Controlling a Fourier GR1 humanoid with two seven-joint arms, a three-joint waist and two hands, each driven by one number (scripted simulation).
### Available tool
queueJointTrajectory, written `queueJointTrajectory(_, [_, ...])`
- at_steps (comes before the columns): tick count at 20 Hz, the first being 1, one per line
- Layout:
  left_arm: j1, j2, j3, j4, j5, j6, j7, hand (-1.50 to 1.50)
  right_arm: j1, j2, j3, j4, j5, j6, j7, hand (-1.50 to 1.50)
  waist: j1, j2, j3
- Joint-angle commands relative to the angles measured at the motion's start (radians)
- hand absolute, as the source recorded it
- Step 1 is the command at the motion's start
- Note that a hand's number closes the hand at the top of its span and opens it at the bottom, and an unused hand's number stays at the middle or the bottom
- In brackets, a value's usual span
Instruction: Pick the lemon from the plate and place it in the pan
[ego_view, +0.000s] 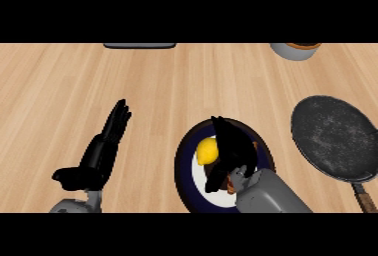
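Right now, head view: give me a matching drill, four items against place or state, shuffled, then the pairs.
Items:
1. lemon
2. pan
3. left hand
4. right hand

Places or states:
A. at the view's right, nothing in it
B. on the plate, yellow
C. over the plate, beside the lemon
D. open, fingers straight, at the view's left

Pairs: 1-B, 2-A, 3-D, 4-C
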Motion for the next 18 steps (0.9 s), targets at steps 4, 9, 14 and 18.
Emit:
queueJointTrajectory(4, [0.018, -0.045, 0.026, 0.110, -0.042, -0.051, -0.111, 0.00, 0.020, 0.072, -0.057, 0.058, 0.086, 0.016, -0.015, -1.50, -0.003, 0.000, 0.000])
queueJointTrajectory(9, [-0.012, -0.059, 0.049, 0.015, -0.061, -0.031, 0.021, 0.00, 0.040, 0.070, -0.117, 0.148, 0.122, -0.034, -0.153, -1.50, -0.002, 0.000, 0.000])
queueJointTrajectory(14, [0.106, -0.099, -0.020, -0.089, -0.119, -0.004, 0.012, 0.00, 0.007, 0.097, -0.122, 0.280, 0.125, -0.111, -0.197, -1.50, 0.003, 0.000, 0.000])
queueJointTrajectory(18, [0.019, -0.068, 0.056, -0.061, -0.090, -0.067, 0.069, 0.00, -0.062, 0.097, -0.142, 0.368, 0.092, -0.090, -0.169, -1.50, 0.003, 0.001, 0.000])
